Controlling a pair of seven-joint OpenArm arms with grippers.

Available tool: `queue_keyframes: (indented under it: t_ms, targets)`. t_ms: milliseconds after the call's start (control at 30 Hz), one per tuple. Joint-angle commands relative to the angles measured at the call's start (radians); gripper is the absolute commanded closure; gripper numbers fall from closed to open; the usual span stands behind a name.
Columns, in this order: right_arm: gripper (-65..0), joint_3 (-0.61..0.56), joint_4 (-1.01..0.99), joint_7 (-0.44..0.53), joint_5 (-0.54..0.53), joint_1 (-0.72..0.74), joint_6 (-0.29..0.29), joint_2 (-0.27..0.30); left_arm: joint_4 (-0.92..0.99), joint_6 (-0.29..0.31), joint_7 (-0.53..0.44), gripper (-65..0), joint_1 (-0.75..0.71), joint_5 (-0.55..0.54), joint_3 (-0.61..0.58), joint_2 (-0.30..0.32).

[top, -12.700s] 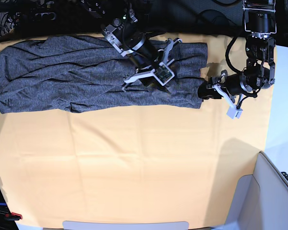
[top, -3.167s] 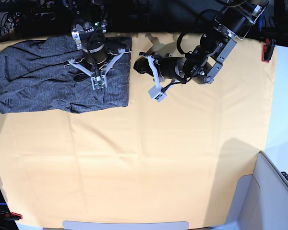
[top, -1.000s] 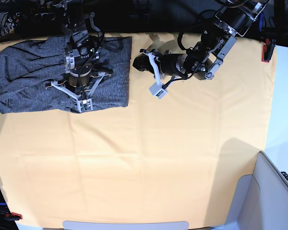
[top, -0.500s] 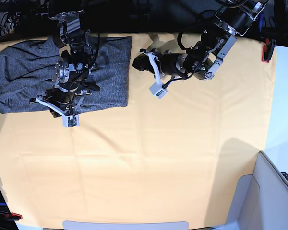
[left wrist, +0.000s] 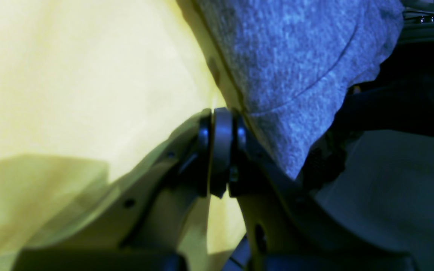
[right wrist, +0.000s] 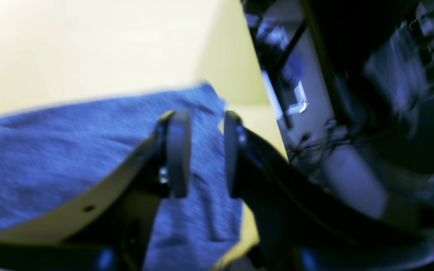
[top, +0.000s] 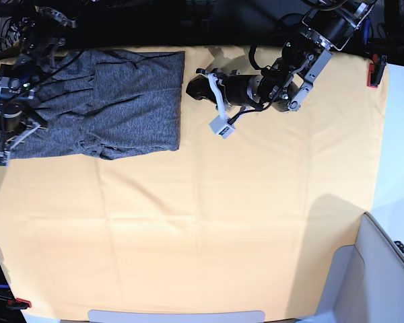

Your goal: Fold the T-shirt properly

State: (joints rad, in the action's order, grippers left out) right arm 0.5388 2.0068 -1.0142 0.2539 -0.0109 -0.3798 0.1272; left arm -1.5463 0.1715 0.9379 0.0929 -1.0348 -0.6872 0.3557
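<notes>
Most of the base view is covered by the yellow-orange table cloth (top: 209, 229), bare below and right. The T-shirt (top: 114, 104) is bunched at upper left. The left gripper (left wrist: 220, 150) is pressed shut, empty; the right gripper (right wrist: 202, 150) is parted, empty, over the shirt's left end.

Robot lab: cloth-covered table (top: 209, 242), cables (top: 303, 5)

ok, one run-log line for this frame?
dark heather-grey knit T-shirt: partly folded, on yellow-orange table cloth | right gripper: open, over shirt's end | left gripper: shut, empty, beside shirt
</notes>
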Motion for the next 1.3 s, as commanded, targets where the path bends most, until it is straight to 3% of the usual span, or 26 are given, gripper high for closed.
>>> queue_keyframes:
  t_ms: [0, 100, 200, 333, 467, 533, 667, 833, 1000, 1267]
  targets:
    - [-17.9, 0.047, 0.001, -0.008, -0.051, 0.019, -0.041, 0.036, -0.007, -0.003, 0.007, -1.3, 0.009, 0.011, 0.002, 0.007]
    - [-18.1, 0.128, -0.05, -0.102, -0.192, 0.044, -0.109, 0.125, 0.007, -0.003, 0.007, -5.4, 0.009, 0.011, 0.002, 0.007]
    - [-18.3, 0.185, -0.162, -0.162, -0.351, 0.048, -0.117, 0.231, 0.019, -0.003, 0.007, -11.1, 0.009, 0.011, 0.002, 0.007]
    - [-20.4, 0.217, -0.441, -0.159, -0.562, 0.067, -0.118, 0.38, 0.019, -0.003, 0.007, -15.7, -0.003, 0.011, 0.002, 0.007]
    - [-30.7, 0.211, -0.754, -0.14, -0.741, 0.114, -0.12, 0.498, 0.019, -0.003, 0.007, -16.3, -0.005, 0.011, 0.002, 0.007]
    - [-34.5, 0.205, -0.869, -0.102, -0.798, 0.128, -0.12, 0.538, 0.019, -0.003, 0.007, -16.3, -0.005, 0.011, 0.002, 0.007]
    - [-34.9, 0.109, -0.992, -0.073, -0.868, 0.185, -0.121, 0.601, 0.019, -0.003, 0.007, -16.3, -0.005, 0.011, 0.002, 0.007]
    - [-35.1, 0.04, -1.095, -0.078, -0.962, 0.243, -0.124, 0.624, 0.019, -0.003, 0.007, -16.3, -0.006, 0.011, 0.002, 0.007]
    - [-35.2, 0.039, -1.191, -0.14, -0.97, 0.297, -0.218, 0.602, 0.017, -0.003, -0.003, -16.3, -0.025, 0.011, 0.004, 0.007]
    - [-35.2, -0.019, -1.191, -0.137, -0.968, 0.292, -0.224, 0.558, 0.017, -0.003, -0.026, -16.2, -0.026, 0.011, 0.004, 0.019]
